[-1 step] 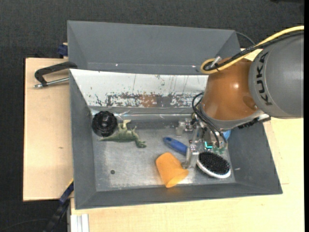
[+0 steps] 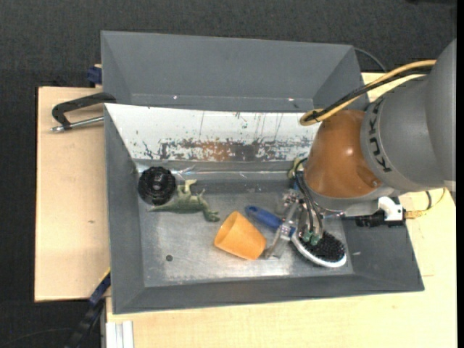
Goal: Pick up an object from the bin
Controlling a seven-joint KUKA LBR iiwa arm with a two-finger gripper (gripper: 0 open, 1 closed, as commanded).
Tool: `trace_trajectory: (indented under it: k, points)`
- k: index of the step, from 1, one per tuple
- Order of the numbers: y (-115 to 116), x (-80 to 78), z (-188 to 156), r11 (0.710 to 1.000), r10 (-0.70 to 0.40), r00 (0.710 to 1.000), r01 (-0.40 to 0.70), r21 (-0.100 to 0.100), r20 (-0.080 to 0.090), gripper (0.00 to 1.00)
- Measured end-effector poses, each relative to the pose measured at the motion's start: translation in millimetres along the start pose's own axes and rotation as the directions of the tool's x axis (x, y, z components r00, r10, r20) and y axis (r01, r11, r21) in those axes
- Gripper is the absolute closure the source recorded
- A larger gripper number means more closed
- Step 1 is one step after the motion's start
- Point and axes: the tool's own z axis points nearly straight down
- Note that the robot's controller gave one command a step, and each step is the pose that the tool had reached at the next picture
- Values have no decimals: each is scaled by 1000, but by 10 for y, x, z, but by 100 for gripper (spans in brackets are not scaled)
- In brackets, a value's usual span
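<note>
Gripper low in bin, lower right of frame, between blue handled thing and black brush; orange cup just beside. Open or closed: cannot tell. Nothing seen lifted; pick judged not yet done.

Grey arm down from the right, orange wrist cover, hand low, angled leftward.

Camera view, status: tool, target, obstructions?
Tool low in grey metal bin, right side. Between tipped orange plastic cup and black oval brush with white rim; target unclear. Slim blue piece crowding tool.
</note>
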Motion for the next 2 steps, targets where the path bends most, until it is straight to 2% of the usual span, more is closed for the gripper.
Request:
trace_trajectory:
  k: [1,2]
  points:
    - [6,-6,-14,1000,-2,1000,2,-1,3,100]
    - [-386,31,-2076,999,-33,999,33,-4,18,100]
